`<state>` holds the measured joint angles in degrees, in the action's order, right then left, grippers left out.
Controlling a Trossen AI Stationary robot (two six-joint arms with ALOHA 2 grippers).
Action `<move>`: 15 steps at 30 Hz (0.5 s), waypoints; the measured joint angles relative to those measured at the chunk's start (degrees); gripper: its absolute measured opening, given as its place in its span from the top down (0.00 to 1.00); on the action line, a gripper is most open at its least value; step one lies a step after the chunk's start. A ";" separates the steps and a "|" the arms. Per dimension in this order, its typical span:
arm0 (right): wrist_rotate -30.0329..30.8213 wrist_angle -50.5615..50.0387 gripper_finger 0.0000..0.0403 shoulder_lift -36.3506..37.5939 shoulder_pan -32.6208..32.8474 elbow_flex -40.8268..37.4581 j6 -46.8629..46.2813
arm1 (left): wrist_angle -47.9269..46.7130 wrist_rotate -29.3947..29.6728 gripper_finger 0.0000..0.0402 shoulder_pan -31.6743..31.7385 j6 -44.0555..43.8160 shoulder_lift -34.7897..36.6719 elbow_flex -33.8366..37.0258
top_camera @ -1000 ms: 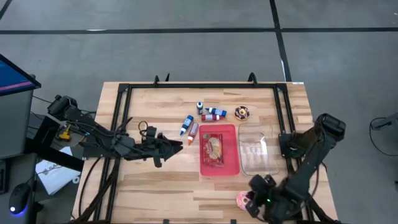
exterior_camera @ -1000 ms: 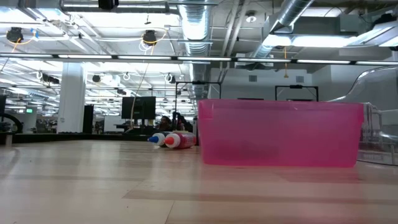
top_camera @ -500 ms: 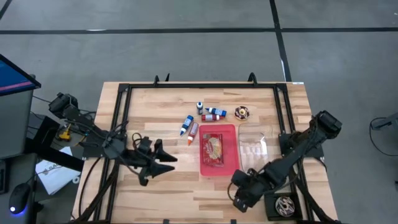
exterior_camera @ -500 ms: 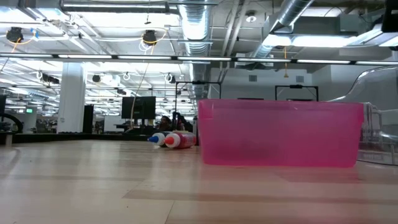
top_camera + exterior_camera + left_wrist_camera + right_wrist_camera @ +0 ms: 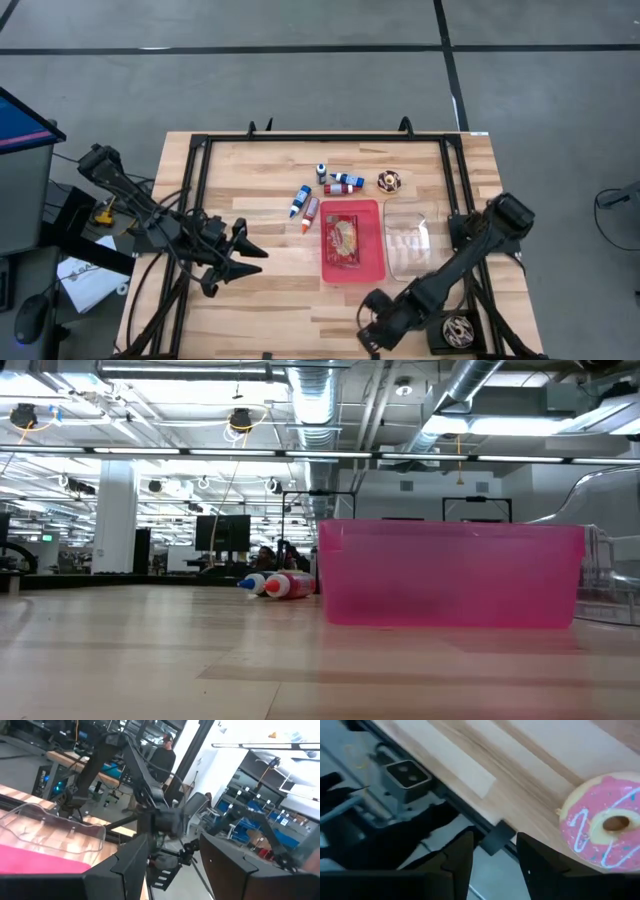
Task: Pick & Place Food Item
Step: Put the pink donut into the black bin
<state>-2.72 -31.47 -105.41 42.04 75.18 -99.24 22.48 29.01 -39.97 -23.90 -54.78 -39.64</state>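
Right gripper: lower centre-right of the high view, at the table's near edge; its own wrist view shows the two fingers parted with nothing between them, so it is released and empty.
Pink frosted donut: lies flat on the wood at the right edge of the right wrist view, close to the table's front rim and clear of the fingers; in the high view the arm covers it.
Left gripper: lower left-centre of the high view, held above bare wood; its wrist view shows the fingers spread and holding nothing.
Pink bin: centre of the high view, with a food item already lying inside.
Clear container: touching or just beside the bin on its right.
Small bottles: upper centre, scattered beyond the bin.
Chocolate donut: upper centre-right, alone on the wood.
Progress: early in this pick, as it looks: the pink donut is not yet gripped; closing on it, carrying it and setting it down remain.
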 joint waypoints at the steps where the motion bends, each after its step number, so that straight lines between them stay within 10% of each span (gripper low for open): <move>1: -0.02 -1.36 0.66 -1.57 0.00 1.94 -0.42 | -0.59 -0.01 0.56 0.08 0.04 0.40 0.00; 10: 1.55 -10.43 0.68 -13.83 1.65 23.88 -5.54 | -2.29 -2.15 0.56 0.05 2.31 1.81 0.00; 15: 2.90 -32.44 0.68 -17.76 1.45 38.16 -5.79 | -4.67 -2.53 0.56 0.07 2.46 1.96 0.00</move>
<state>0.18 -63.91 -123.17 43.49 113.35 -105.03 17.82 26.48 -39.90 -21.44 -52.82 -39.64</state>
